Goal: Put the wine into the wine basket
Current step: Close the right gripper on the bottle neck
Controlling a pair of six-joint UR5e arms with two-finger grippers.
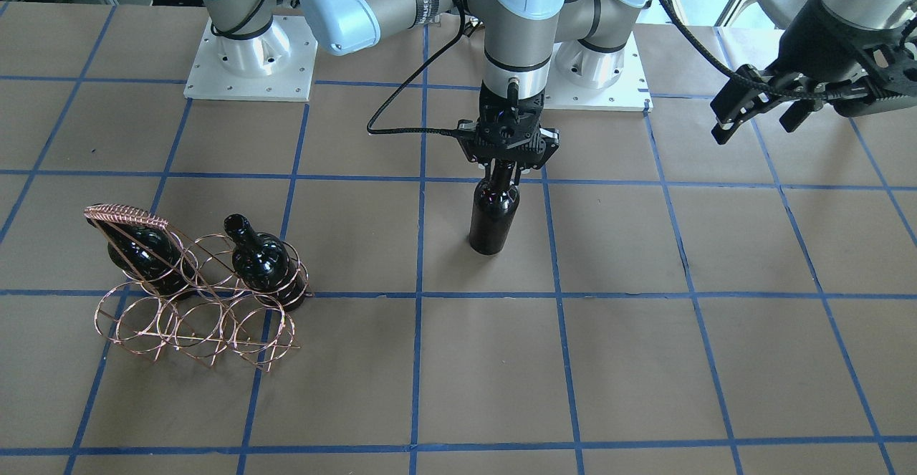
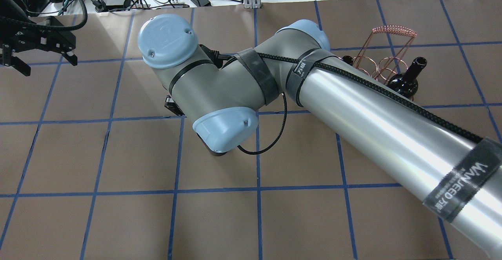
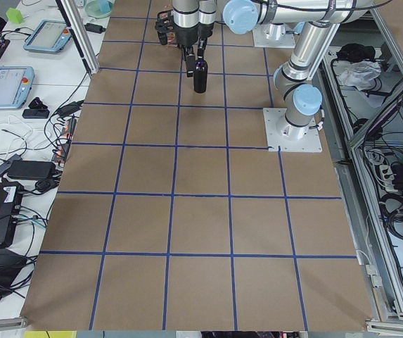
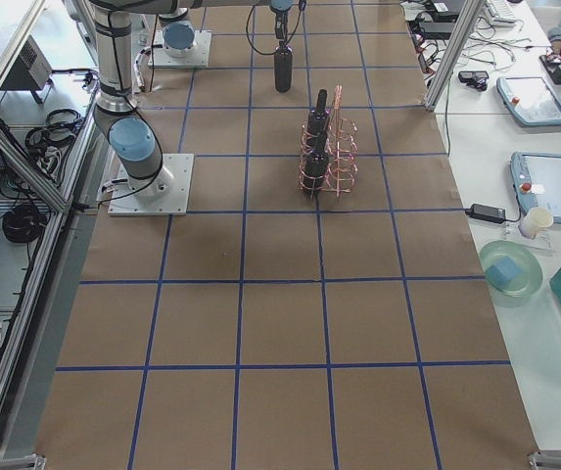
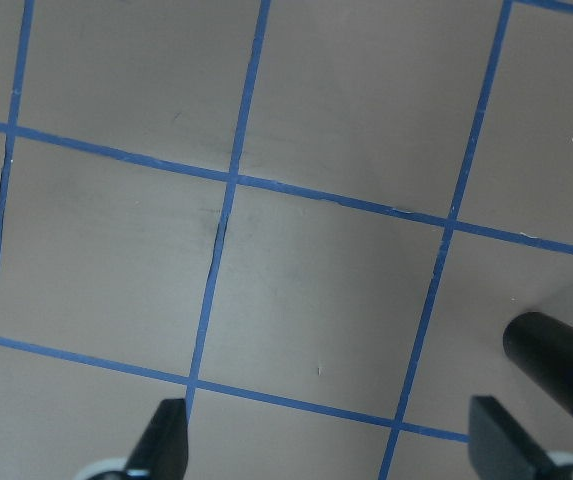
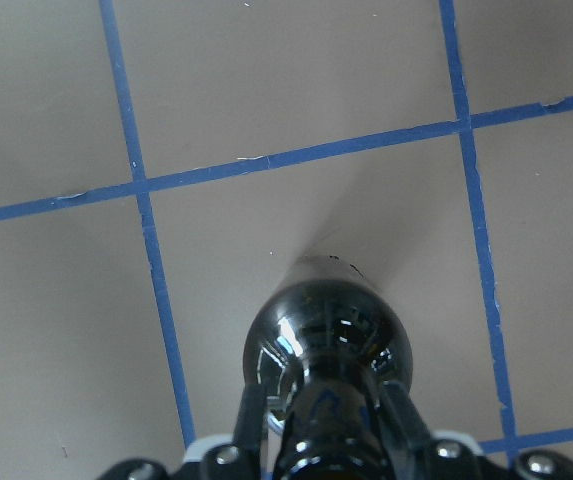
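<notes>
The wine point(image 1: 493, 217), a near-black glossy bottle, is upright near the table's middle. My right gripper point(image 1: 505, 169) is closing on its neck from above. In the right wrist view the fingers point(image 6: 251, 420) flank the neck over the bottle's shoulder point(image 6: 326, 330). The base touches the table. The wine basket point(image 1: 193, 314), a copper wire rack with a coiled handle point(image 1: 125, 215), stands far to the bottle's side; it also shows in the overhead view point(image 2: 386, 58). My left gripper point(image 1: 756, 122) is open and empty, high at the opposite side.
Two identical bottles sit in the basket's back row, one under the handle point(image 1: 143, 253), one at the end ring point(image 1: 261, 260). The front row rings hold nothing. My right arm point(image 2: 353, 115) hides the middle bottle in the overhead view. Blue tape lines grid the brown table.
</notes>
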